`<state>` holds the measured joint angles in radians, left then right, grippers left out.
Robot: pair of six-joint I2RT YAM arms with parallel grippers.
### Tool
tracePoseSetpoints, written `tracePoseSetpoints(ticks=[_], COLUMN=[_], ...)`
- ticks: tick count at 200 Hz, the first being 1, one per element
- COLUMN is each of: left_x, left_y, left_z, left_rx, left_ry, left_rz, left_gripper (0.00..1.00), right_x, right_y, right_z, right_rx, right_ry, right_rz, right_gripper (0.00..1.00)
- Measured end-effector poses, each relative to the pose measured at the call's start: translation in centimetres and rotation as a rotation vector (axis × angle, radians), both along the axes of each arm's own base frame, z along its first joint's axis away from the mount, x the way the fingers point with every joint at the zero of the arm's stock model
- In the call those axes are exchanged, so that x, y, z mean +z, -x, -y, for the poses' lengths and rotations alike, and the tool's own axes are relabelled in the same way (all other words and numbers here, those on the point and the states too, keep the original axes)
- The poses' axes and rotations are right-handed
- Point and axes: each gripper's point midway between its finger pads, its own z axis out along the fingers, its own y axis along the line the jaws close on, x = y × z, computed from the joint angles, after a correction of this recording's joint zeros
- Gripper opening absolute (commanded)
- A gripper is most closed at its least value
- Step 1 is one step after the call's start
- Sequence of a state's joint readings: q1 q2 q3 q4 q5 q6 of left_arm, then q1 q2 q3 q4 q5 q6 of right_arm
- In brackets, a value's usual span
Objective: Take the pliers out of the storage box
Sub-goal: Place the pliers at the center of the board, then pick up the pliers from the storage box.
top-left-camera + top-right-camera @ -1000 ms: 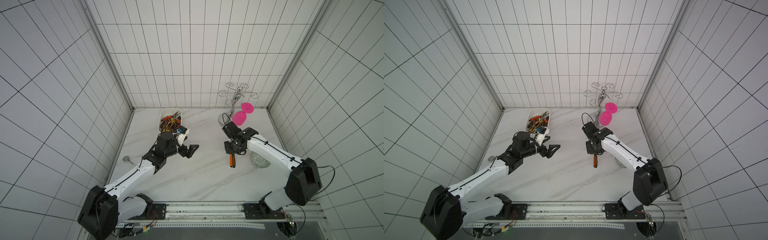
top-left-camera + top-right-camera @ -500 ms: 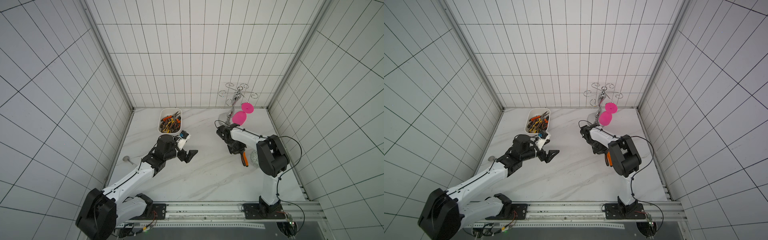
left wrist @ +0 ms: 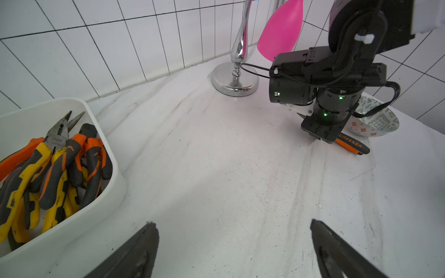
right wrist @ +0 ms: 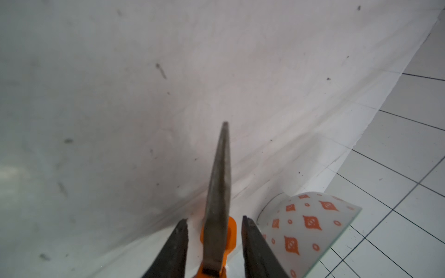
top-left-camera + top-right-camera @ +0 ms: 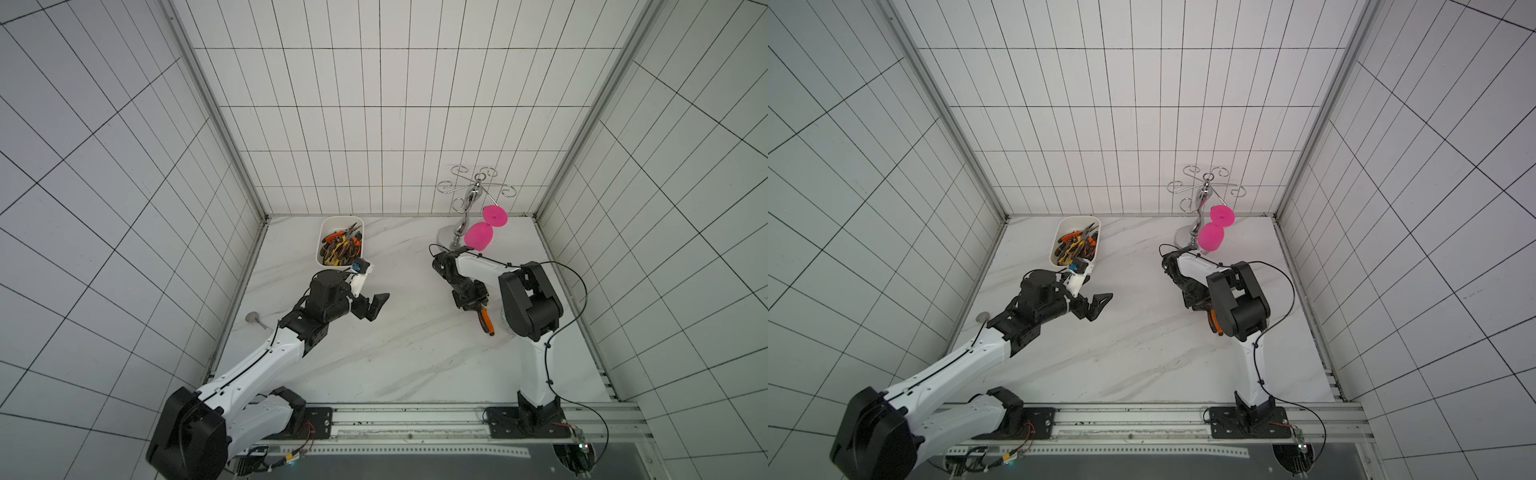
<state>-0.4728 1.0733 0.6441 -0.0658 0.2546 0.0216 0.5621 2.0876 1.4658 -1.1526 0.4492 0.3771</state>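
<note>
left fingers point(image 3: 134, 252): spread wide with nothing between them. I have them above bare table point(image 5: 395, 353), near the front corner of the storage box point(image 5: 319, 249).
right fingers point(image 4: 178, 245): parted, with a gap showing on each side of the long-nosed pliers point(image 4: 218, 192) lying between them. I read that as released.
storage box, place: by the back-left corner of the table, its short end close to the back wall, with a strip of bare table between it and the left wall.
pliers point(image 3: 55, 168): heaped in the box, with yellow-and-black and orange-and-black handles. One long steel nose points toward the back wall.
long-nosed pliers, place: flat on the table on the right side, well apart from the box. The handle points toward the front, just beside a patterned bowl point(image 3: 375, 122).
edges: tiled walls close the table at the back, left and right, and a metal rail point(image 5: 415, 415) runs along the front.
open room: the widest bare stretch lies between my two arms and down to the rail. The right side is tight, with the bowl, my right elbow and the wall close together.
back-right corner: a chrome stand point(image 5: 461, 224) with a pink glass point(image 5: 478, 235) hung on it.
writing: "GREENER" runs along the handle of the long-nosed pliers in the left wrist view. A stamped mark by one pivot in the box is too small for me to read.
</note>
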Motion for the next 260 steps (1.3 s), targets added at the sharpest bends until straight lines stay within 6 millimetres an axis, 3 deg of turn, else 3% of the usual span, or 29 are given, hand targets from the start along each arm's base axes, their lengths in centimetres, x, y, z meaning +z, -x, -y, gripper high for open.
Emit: tracePoseSetpoints(ticks=[25,56,73,124,166,195,209,248,260], left_x=[0.0,0.7,1.1,1.4,-0.5,-2.0,-3.1,-6.8,-7.7], left_y=[-1.3,-3.5,-5.1,-9.9,-14.2,-16.7,-17.6,-19.1,-19.4], left_z=[-2.1,-5.4,-7.0,-10.5,-12.2,-12.8,-13.0,-13.7,-13.9], left_rx=[0.095,0.233,0.308,0.512,0.631,0.667,0.666,0.622,0.607], left_ry=[0.040,0.114,0.150,0.173,0.070,-0.018,-0.069,-0.245,-0.296], left_rz=[-0.036,-0.083,-0.117,-0.251,-0.397,-0.464,-0.487,-0.540,-0.557], left_gripper=[0.99,0.99,0.99,0.99,0.95,0.75,0.72,0.68,0.63], right_x=[1.3,5.4,7.5,11.5,14.6,16.5,17.1,17.5,17.5], right_y=[0.2,0.0,0.0,0.3,-0.1,0.1,0.3,0.7,0.6], right_z=[-1.0,-2.8,-3.9,-8.0,-11.8,-14.3,-15.3,-16.3,-16.3], right_rx=[-0.020,-0.039,-0.033,0.029,0.128,0.212,0.243,0.279,0.280], right_ry=[-0.083,-0.250,-0.359,-0.700,-0.936,-1.054,-1.091,-1.121,-1.120], right_rz=[0.023,0.127,0.184,0.304,0.392,0.417,0.419,0.413,0.415], right_gripper=[0.52,0.65,0.68,0.79,0.90,0.91,0.91,0.91,0.91])
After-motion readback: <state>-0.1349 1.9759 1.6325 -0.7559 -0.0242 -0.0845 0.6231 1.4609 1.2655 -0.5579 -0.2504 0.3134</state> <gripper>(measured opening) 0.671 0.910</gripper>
